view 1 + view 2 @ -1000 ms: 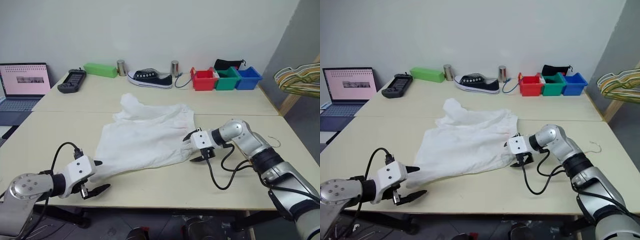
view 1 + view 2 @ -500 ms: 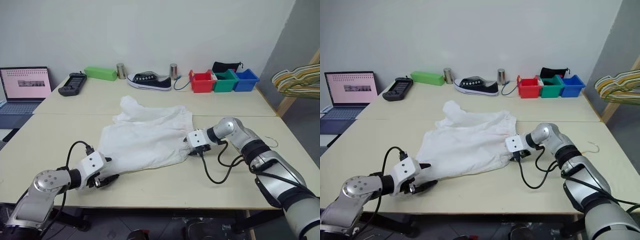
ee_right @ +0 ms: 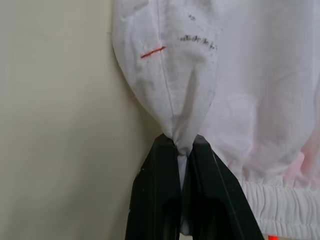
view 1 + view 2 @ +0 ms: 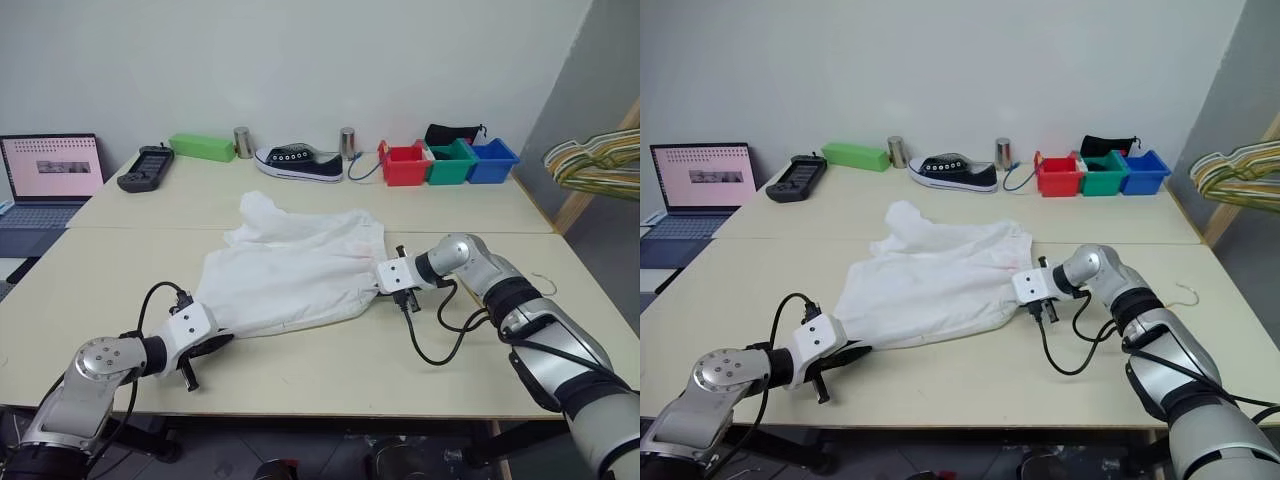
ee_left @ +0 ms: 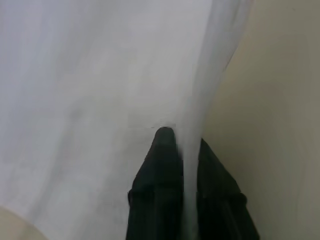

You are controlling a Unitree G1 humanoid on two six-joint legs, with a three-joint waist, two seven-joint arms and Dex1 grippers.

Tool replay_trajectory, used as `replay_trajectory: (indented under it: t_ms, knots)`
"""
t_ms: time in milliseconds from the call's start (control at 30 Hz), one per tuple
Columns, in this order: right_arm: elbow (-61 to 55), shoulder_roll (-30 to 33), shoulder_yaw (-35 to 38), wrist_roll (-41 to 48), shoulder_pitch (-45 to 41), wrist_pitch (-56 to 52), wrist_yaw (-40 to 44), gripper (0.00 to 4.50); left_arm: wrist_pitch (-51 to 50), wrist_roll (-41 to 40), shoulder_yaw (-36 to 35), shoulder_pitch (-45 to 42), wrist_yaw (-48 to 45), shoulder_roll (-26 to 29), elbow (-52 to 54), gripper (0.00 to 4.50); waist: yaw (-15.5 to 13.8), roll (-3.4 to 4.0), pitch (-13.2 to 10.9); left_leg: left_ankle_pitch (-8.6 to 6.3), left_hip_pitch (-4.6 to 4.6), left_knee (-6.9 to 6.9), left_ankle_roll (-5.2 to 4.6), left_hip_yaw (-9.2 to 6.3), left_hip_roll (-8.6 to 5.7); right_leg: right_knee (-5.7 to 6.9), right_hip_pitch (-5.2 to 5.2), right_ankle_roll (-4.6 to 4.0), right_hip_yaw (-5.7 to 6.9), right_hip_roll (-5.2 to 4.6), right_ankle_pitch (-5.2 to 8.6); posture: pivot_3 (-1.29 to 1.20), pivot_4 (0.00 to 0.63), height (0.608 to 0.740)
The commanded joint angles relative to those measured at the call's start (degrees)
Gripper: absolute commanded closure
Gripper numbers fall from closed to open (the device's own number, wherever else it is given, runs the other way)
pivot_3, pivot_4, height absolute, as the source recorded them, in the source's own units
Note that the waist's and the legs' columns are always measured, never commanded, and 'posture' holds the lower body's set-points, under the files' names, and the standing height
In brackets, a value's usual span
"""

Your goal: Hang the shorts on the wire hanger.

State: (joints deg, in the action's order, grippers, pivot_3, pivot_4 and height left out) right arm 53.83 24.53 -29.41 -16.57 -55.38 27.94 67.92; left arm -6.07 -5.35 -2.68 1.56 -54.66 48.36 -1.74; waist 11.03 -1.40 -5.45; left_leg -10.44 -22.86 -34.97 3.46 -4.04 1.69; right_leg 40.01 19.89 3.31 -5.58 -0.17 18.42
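Note:
The white shorts (image 4: 290, 270) lie spread on the table (image 4: 330, 370). My left gripper (image 4: 214, 342) is shut on their near left corner. In the left wrist view the thin white fabric (image 5: 100, 75) runs between the two black fingers (image 5: 160, 165). My right gripper (image 4: 381, 285) is shut on a pinched fold at the shorts' right edge. That fold (image 3: 170, 100) carries a short orange-red mark, with the gathered waistband (image 3: 280, 202) beside it. A small hook of the wire hanger (image 4: 1185, 292) shows on the table to the right of my right arm.
Along the far edge stand a laptop (image 4: 50, 170), a black controller (image 4: 145, 165), a green box (image 4: 202, 146), two metal cans, a sneaker (image 4: 298, 160) and red, green and blue bins (image 4: 450, 162). A cluster of pale hangers (image 4: 595, 160) hangs at the right.
Both grippers have gone from open to shut on the shorts' edges. The left one slid forward onto the near corner; the right one stayed at the right edge.

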Motion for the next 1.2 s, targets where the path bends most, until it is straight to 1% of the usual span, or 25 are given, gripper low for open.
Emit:
replay_trajectory:
  t_ms: [33, 133, 200, 267, 333, 367, 433, 467, 500, 533, 600, 633, 700, 767, 800, 833, 867, 900, 933, 967, 1000, 1033, 1067, 1133, 1200]
  knots:
    - [-12.86, 3.4, 2.62, 5.96, 5.08, -5.19, 8.12, 4.5, -3.36, -2.41, -1.06, 1.61, -3.94, 3.54, 6.71, 4.49, -0.12, -0.02, 0.01, 0.0, -0.01, 0.0, 0.0, -0.04, 0.0, 0.0, -0.02, 0.0, 0.04, 0.0, 0.0, -0.06, 0.0, 0.74]
    - [-31.1, 9.76, 3.08, 12.43, 13.73, -15.58, 17.56, 4.5, -7.48, -6.36, -2.59, 6.05, -9.1, 7.41, 14.51, 4.49, -0.49, -0.06, 0.09, -0.03, -0.06, 0.02, 0.03, -0.12, 0.0, -0.02, -0.07, -0.1, 0.08, -0.02, 0.05, -0.05, 0.0, 0.74]
    - [-44.7, 17.52, 1.68, 18.6, 19.34, -23.7, 23.11, 4.5, -12.06, -11.55, -4.81, 11.14, -15.26, 12.0, 21.55, 4.49, -1.19, -0.05, 0.09, -0.08, -0.13, 0.08, 0.09, -0.1, 0.0, -0.04, 0.0, -0.18, 0.09, -0.06, 0.13, -0.06, 0.0, 0.74]
    - [-54.36, 26.52, -2.06, 26.26, 21.76, -30.36, 24.58, 4.5, -17.05, -18.17, -8.5, 16.11, -22.78, 17.05, 28.06, 4.49, -1.43, 0.08, 0.0, -0.12, -0.1, 0.09, 0.13, 0.0, -0.01, -0.03, 0.0, -0.33, 0.05, -0.09, 0.31, -0.06, 0.0, 0.74]
    - [-58.03, 30.73, -4.04, 30.01, 21.86, -33.98, 24.58, 4.5, -20.1, -22.15, -10.83, 17.82, -26.1, 19.79, 30.76, 4.49, -1.51, 0.18, 0.05, -0.12, -0.17, 0.15, 0.13, 0.0, 0.08, -0.09, 0.14, -0.29, 0.08, -0.1, 0.43, -0.06, 0.0, 0.74]
    - [-57.8, 30.98, -4.37, 30.75, 21.04, -35.6, 24.58, 4.5, -21.02, -23.43, -11.31, 17.42, -27.5, 21.12, 30.59, 4.49, -1.48, 0.22, 0.09, -0.14, 0.05, 0.16, 0.15, 0.1, 0.07, -0.04, -0.01, -0.47, 0.05, -0.16, 0.67, -0.06, 0.0, 0.74]
    - [-52.26, 27.48, -3.72, 30.35, 16.71, -38.5, 24.58, 4.5, -17.53, -20.46, -7.99, 11.45, -30.2, 23.93, 24.26, 4.49, -1.2, 0.17, 0.05, -0.15, 0.35, 0.18, 0.15, 0.1, 0.2, -0.04, -0.15, -0.65, 0.1, -0.16, 0.8, -0.07, 0.0, 0.74]
    - [-50.26, 26.16, -3.55, 30.13, 15.17, -39.34, 24.58, 4.5, -16.13, -19.1, -6.54, 9.07, -30.98, 24.55, 21.83, 4.49, -0.97, 0.21, -0.03, -0.17, 0.67, 0.18, 0.19, 0.05, 0.22, -0.05, -0.1, -0.73, 0.08, -0.16, 0.86, -0.08, 0.0, 0.74]
    - [-46.62, 23.67, -2.86, 29.65, 12.6, -40.27, 24.31, 4.5, -13.47, -15.88, -3.46, 3.95, -30.95, 24.22, 17.07, 4.49, -0.69, 0.23, -0.05, -0.39, 0.9, 0.2, 0.54, -0.03, 0.22, -0.07, -0.2, -0.75, 0.08, -0.17, 0.87, -0.08, 0.0, 0.74]
    - [-39.39, 19.3, -1.66, 29.09, 7.65, -41.56, 22.2, 4.5, -9.42, -9.7, 1.35, -6.48, -28.81, 21.24, 7.64, 4.49, -0.28, 0.28, -0.06, -0.4, 0.94, 0.23, 0.56, -0.11, 0.16, -0.11, -0.2, -0.75, 0.09, -0.22, 0.87, -0.09, 0.0, 0.74]
    - [-27.81, 12.74, 0.15, 27.77, 0.29, -42.1, 18.88, 4.5, -2.56, -0.97, 8.16, -22.02, -25.76, 16.32, -7.27, 4.49, 0.46, 0.53, -0.27, -0.4, 1.22, 0.17, 0.58, -0.13, -0.14, -0.21, -0.51, -0.7, 0.16, -0.28, 0.84, -0.09, 0.0, 0.74]
    - [-17.23, 7.81, 1.83, 25.64, -5.9, -39.73, 11.45, 4.5, 2.91, 4.96, 11.28, -33.19, -19.6, 11.84, -19.28, 4.49, 0.66, 0.51, -0.25, -0.4, 1.05, 0.19, 0.59, -0.14, -0.2, -0.26, -0.42, -0.64, 0.21, -0.26, 0.8, -0.1, 0.0, 0.74]
    - [2.0, -0.59, 5.2, 21.14, -18.21, -34.17, -10.3, 4.5, 10.87, 15.79, 15.94, -53.92, -0.72, 3.8, -42.28, 4.49, 0.72, 0.44, -0.3, -0.03, 0.89, 0.35, 0.33, -0.34, -0.25, -0.86, -0.53, -0.18, 0.26, -0.13, -0.13, -0.11, 0.0, 0.74]
    - [13.26, -4.73, 6.59, 16.69, -26.76, -30.56, -30.54, 4.5, 14.94, 22.65, 18.59, -67.63, 16.08, -0.45, -56.96, 4.49, 0.69, 0.14, -0.21, 0.6, 0.67, 0.1, 0.18, -0.6, -0.32, -1.06, -0.5, 0.25, 0.26, -0.11, -1.36, -0.12, 0.0, 0.74]
    - [16.34, -5.71, 6.79, 14.79, -29.24, -29.18, -37.12, 4.5, 16.32, 24.54, 19.38, -71.61, 21.13, -1.41, -61.44, 4.49, 0.66, 0.05, -0.15, 0.81, 0.37, 0.11, -0.06, -0.66, -0.32, -1.07, -0.15, 0.33, 0.26, -0.11, -1.56, -0.13, 0.0, 0.74]
    - [18.54, -5.95, 6.26, 11.48, -32.85, -25.91, -47.96, 4.5, 16.56, 26.27, 19.36, -76.77, 30.3, -2.17, -65.05, 4.49, 0.6, -0.01, -0.1, 0.92, -0.04, 0.08, -0.03, -0.73, -0.33, -1.0, 0.36, 0.71, 0.26, -0.12, -1.96, -0.13, 0.0, 0.74]
    - [20.03, -6.12, 6.02, 9.04, -35.21, -23.45, -55.21, 4.5, 16.89, 27.49, 19.3, -80.23, 36.63, -2.69, -67.7, 4.49, 0.42, 0.01, -0.1, 0.96, -0.28, 0.12, -0.04, -0.75, -0.38, -1.0, 0.74, 0.78, 0.23, -0.13, -2.09, -0.13, 0.0, 0.74]
    - [20.75, -5.82, 6.17, 6.76, -38.09, -20.46, -64.07, 4.5, 17.19, 28.95, 18.96, -84.23, 45.6, -2.41, -69.07, 4.49, 0.28, 0.01, -0.05, 0.96, -0.54, 0.11, -0.04, -0.75, -0.4, -0.87, 1.22, 0.68, 0.17, -0.14, -2.04, -0.13, 0.0, 0.74]
    - [21.21, -5.55, 6.31, 4.84, -40.21, -17.94, -70.75, 4.5, 17.69, 30.09, 18.63, -87.46, 53.11, -1.98, -69.94, 4.49, 0.12, -0.01, -0.04, 0.96, -1.01, 0.15, -0.04, -0.68, -0.39, -0.8, 1.54, 0.66, 0.11, -0.14, -2.03, -0.13, 0.0, 0.74]
    - [21.37, -5.51, 6.89, 3.85, -41.35, -15.44, -74.74, 4.5, 19.25, 31.19, 18.4, -89.84, 59.69, -1.0, -69.87, 4.49, 0.1, -0.01, -0.04, 0.96, -1.54, 0.18, -0.01, -0.67, -0.37, -0.61, 2.2, 0.59, 0.07, -0.19, -2.06, -0.12, 0.0, 0.74]
    - [21.48, -5.49, 6.74, 2.3, -41.93, -13.37, -78.12, 4.5, 21.01, 32.18, 18.39, -91.57, 64.69, -0.1, -69.64, 4.49, 0.23, -0.02, -0.03, 0.96, -2.21, 0.17, 0.04, -0.52, -0.35, -0.12, 3.23, 0.33, 0.03, -0.37, -2.18, -0.12, 0.0, 0.74]
    - [21.35, -5.82, 6.45, 1.07, -41.33, -10.82, -79.26, 4.5, 23.22, 32.96, 18.36, -92.26, 67.93, 0.99, -68.92, 4.49, 0.31, -0.02, -0.03, 1.07, -2.55, 0.27, 0.25, -0.32, -0.4, 0.07, 3.8, 0.32, -0.05, -0.74, -2.14, -0.09, 0.0, 0.74]
    - [21.26, -6.32, 6.41, 0.3, -40.28, -8.82, -79.27, 4.5, 24.83, 33.04, 18.04, -92.17, 69.02, 1.76, -68.4, 4.49, 0.41, -0.03, 0.0, 1.04, -2.57, 0.49, 0.38, -0.22, -0.43, 0.08, 4.0, 0.37, -0.03, -0.9, -2.08, -0.09, 0.0, 0.74]
    - [21.09, -7.84, 6.06, -0.52, -36.28, -6.16, -74.39, 4.5, 26.06, 31.36, 17.27, -88.96, 63.06, 2.13, -67.7, 4.49, 0.88, -0.02, 0.0, 1.03, -2.49, 1.05, 0.51, 0.04, -0.64, -0.06, 4.28, 0.41, -0.03, -0.98, -2.05, -0.07, 0.0, 0.74]
    - [20.31, -9.44, 6.02, -0.03, -30.39, -3.71, -64.76, 4.5, 26.56, 25.76, 14.49, -81.4, 51.7, 1.79, -64.75, 4.49, 1.06, 0.06, 0.24, 1.03, -2.16, 1.22, 0.51, 0.22, -0.95, -0.03, 4.07, 0.56, -0.05, -1.09, -1.78, -0.05, 0.0, 0.74]
